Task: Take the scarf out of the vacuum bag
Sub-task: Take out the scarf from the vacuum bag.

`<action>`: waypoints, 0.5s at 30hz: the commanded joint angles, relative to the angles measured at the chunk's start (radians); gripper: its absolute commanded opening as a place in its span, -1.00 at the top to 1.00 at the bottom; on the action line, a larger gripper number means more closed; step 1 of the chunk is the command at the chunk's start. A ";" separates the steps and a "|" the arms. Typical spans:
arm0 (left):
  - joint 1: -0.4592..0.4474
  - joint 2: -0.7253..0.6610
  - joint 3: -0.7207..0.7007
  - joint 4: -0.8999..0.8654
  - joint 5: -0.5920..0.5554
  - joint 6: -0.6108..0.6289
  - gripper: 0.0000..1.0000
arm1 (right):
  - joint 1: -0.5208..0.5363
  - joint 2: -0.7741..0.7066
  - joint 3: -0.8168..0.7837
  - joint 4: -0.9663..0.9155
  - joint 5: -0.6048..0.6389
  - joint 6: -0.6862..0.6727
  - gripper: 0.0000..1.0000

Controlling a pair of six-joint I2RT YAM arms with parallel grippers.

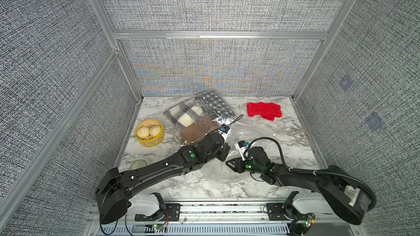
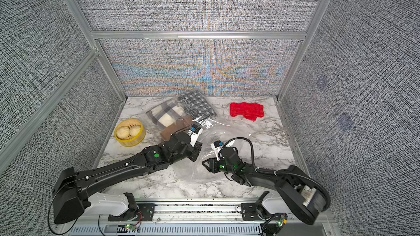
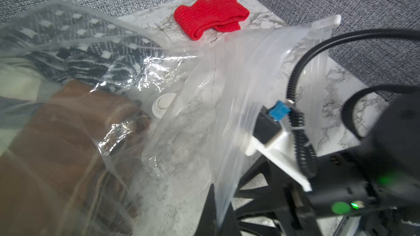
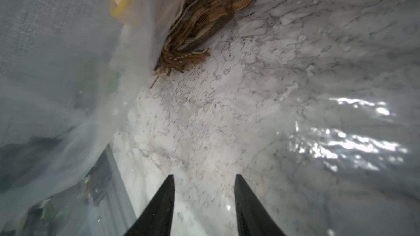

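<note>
We see a white marble-veined worktop [image 1: 284,137] boxed in on three sides by grey woven fabric walls [image 1: 216,7] set in an aluminium frame [image 1: 218,35]. The vacuum bag [image 1: 241,132] lies across the middle of the worktop, from the back wall toward the arms, with its zip-seal edge [image 3: 318,39] raised. Packed at its far end are a plaid scarf [image 1: 184,115], a black-and-white patterned scarf [image 1: 214,104] and a brown scarf [image 1: 197,130], the brown one nearest the mouth and close to the white valve cap [image 3: 162,106]. A red scarf [image 1: 264,111] lies outside the bag near the back right corner. A yellow steamer basket [image 1: 156,140] holding two buns stands by the left wall. The left jaws are closed, pinching the bag's upper film and holding it up. The right jaws stand parted with nothing between them, their fingertips [image 4: 168,191] at the bag's mouth, short of the brown fringe.
</note>
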 commanded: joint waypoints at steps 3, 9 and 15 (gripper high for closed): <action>0.000 -0.043 0.035 0.042 0.098 0.052 1.00 | 0.015 0.201 0.101 0.254 0.048 0.043 0.15; -0.006 -0.060 0.085 0.023 0.154 0.069 1.00 | 0.020 0.323 0.217 0.236 0.130 0.082 -0.05; -0.008 -0.070 0.073 -0.006 0.125 0.092 1.00 | 0.025 0.373 0.298 0.238 0.132 0.117 -0.40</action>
